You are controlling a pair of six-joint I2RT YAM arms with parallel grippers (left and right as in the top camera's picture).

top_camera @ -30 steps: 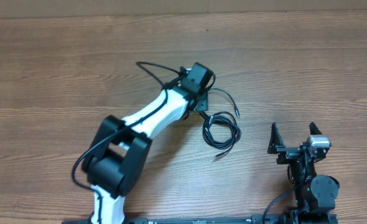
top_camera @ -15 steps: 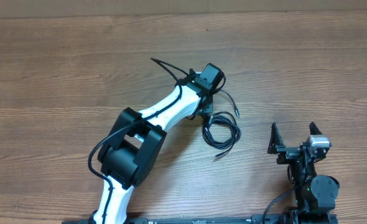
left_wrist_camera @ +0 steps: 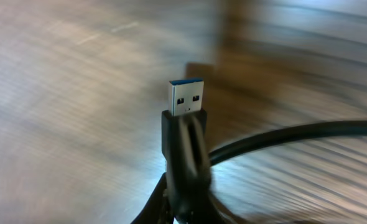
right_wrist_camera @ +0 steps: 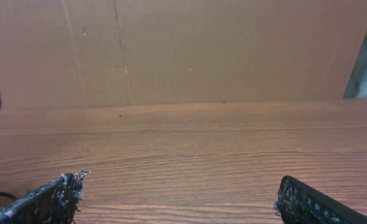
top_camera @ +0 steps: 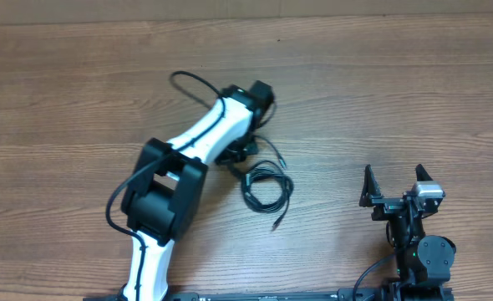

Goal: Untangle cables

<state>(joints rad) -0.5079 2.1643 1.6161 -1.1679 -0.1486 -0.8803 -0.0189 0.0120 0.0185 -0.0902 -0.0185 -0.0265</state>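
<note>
— Can you read anything on what you hold?
— Only shapes. My left gripper (top_camera: 241,155) is clenched on the black housing of a plug (left_wrist_camera: 186,98). It is a flat silver USB shell, rectangular, with a blue tongue along its top edge and two small square holes in its face. The wrist view is too blurred to tell whether the housing carries any lettering.

— Where are the cables?
— The cables (top_camera: 263,171) lie as a loose round coil of thin black cord on the worktop (top_camera: 79,100), just beside my left gripper on its right. One loose end trails out of the coil toward the front edge, and a short strand arcs on its far side. From the wrist, one glossy black cord curves away from the plug to the right, low over the wood.

— What is the surface like?
— Brown wood grain, matte, with streaks running side to side. A plain tan board (right_wrist_camera: 171,50) stands along the far edge, with a vertical seam and a few dark specks.

— Anything in the way?
— My own left arm (top_camera: 205,138), white with black joints, reaches diagonally across the worktop and hides most of that gripper from above. My right gripper (top_camera: 394,186) sits well apart from the coil, near the front right, spread wide with nothing between its fingers. Its pads (right_wrist_camera: 46,200) look black, rough and frayed at the edges.
</note>
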